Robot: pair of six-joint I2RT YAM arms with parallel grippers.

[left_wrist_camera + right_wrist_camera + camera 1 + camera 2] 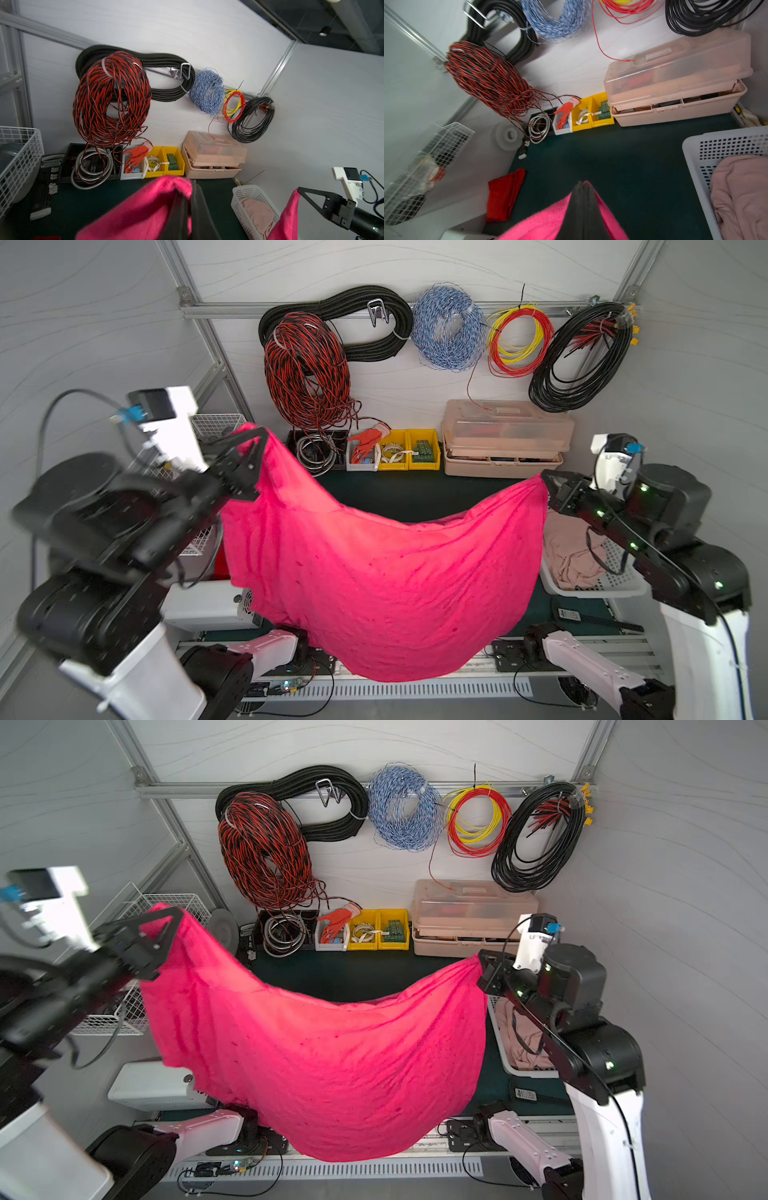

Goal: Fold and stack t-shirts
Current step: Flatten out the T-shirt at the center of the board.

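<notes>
We see the left gripper (259, 437) and right gripper (545, 483) each pinching a corner of the bright magenta-pink cloth t-shirt (374, 572) — spread apart to flatten it, probably.

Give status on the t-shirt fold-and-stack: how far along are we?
Done: the red t-shirt looks folded on the green mat. In hand: the magenta t-shirt hangs spread between left gripper and right gripper, both shut on its top edge. Left: lay it down, fold, stack.
</notes>
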